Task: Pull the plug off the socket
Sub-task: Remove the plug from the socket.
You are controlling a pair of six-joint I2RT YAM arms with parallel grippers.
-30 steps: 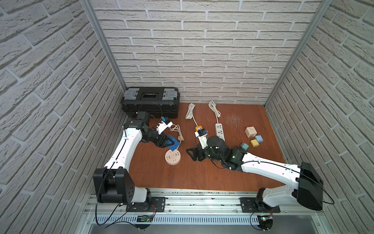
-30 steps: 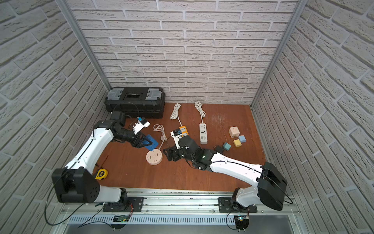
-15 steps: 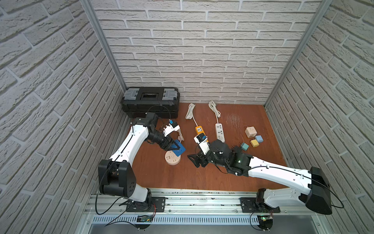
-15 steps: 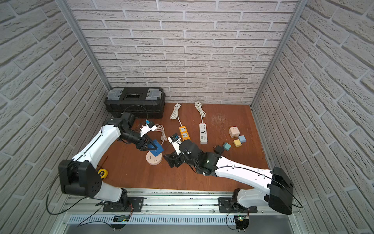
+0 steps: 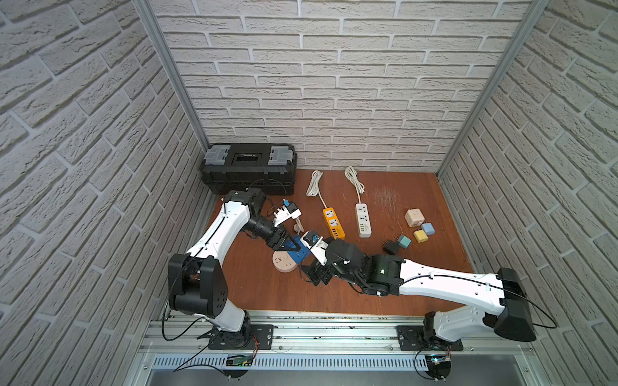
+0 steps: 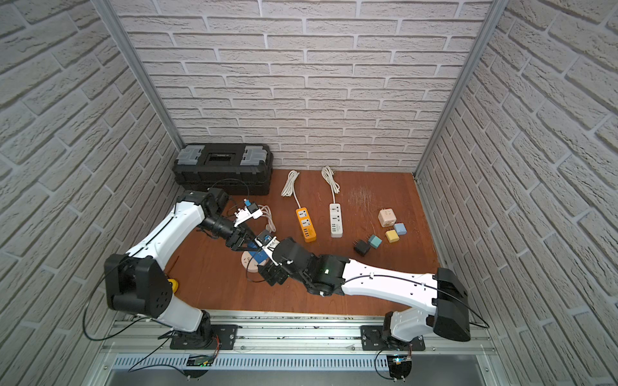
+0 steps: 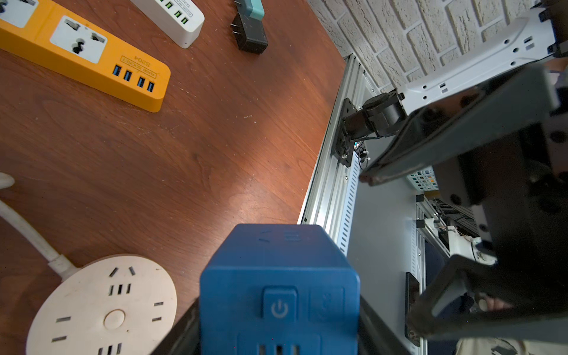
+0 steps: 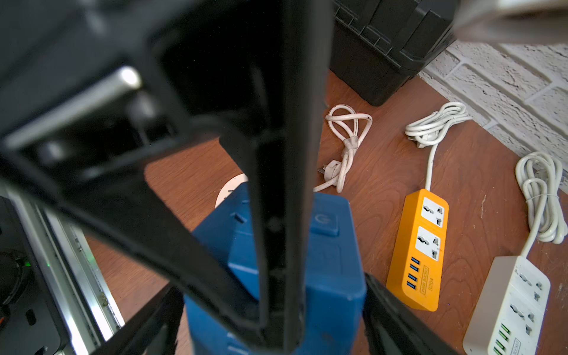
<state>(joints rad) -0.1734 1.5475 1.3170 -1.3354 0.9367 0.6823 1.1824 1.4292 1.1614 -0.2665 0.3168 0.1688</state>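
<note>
Since a second ago the left arm has carried the blue plug cube (image 5: 302, 256) forward and toward the right arm, and the right fingers (image 7: 430, 144) have spread wider.

At the far left of the table (image 5: 261, 294), against the back wall, stands a black toolbox (image 5: 249, 167). In front of it the left arm reaches across, and the left gripper (image 5: 293, 246) has its fingers (image 7: 181, 335) pinching the cube from two sides. In the left wrist view the cube's power button faces the camera.

A round socket (image 5: 282, 264) lies flat on the table, its white cord (image 8: 347, 144) looped behind it. The cube is held high above the table, well clear of the socket. In both top views it overlaps the rim on the side toward the right arm.

Next comes the right gripper (image 7: 390, 252), its fingers wide apart and pointing at the cube, close to it. Whether they touch it I cannot tell.

Further right, an orange power strip (image 5: 332, 222) and a white power strip (image 5: 363, 220) lie side by side, cords coiled near the back wall. Beyond them a black adapter (image 5: 390, 246) touches a teal adapter (image 5: 404, 241). Three small cubes sit near the right wall: beige (image 5: 414, 217), pale blue (image 5: 427, 229) and yellow (image 5: 420, 236).
</note>
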